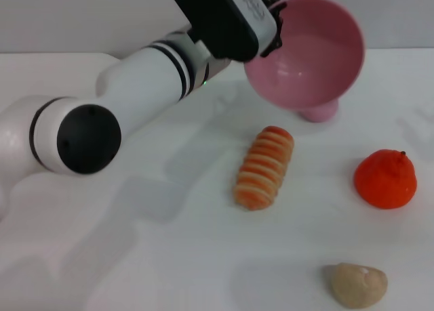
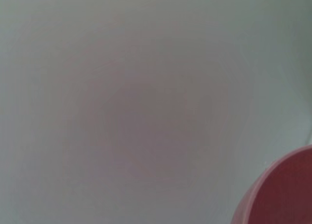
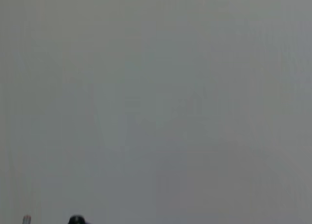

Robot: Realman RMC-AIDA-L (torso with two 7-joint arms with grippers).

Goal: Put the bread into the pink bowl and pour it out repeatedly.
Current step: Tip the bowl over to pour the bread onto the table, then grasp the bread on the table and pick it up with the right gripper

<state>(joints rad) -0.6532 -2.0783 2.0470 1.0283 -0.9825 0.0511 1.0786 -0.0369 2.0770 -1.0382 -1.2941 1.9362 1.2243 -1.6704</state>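
My left claw (image 1: 274, 19) sits at the far edge of the table (image 1: 169, 257), at about twelve o'clock in the head view, pinching the rim of the pink bowl (image 1: 312, 50). I hold the bowl lifted and tipped on its side, its open mouth turned toward my head camera, and its inside shows nothing in it. A small pink rounded shape, partly hidden, shows just under the bowl's lower edge. In my left wrist view only a curved slice of the pink bowl (image 2: 282, 194) shows in one corner against the pale table (image 2: 122, 87).

I count one bread (image 1: 264, 167), lying flat on the table below the bowl, toward six o'clock from it and apart from it, its long axis running roughly from one o'clock to seven o'clock, striped side up. One orange round fruit (image 1: 385, 179) rests at three o'clock from the bread, well apart. One beige lump (image 1: 358, 284) lies at about five o'clock from the bread, near the front edge of the view.

My right claw shows only its tips, at the bottom left edge of its wrist view; its wrist camera shows almost nothing but plain pale surface.
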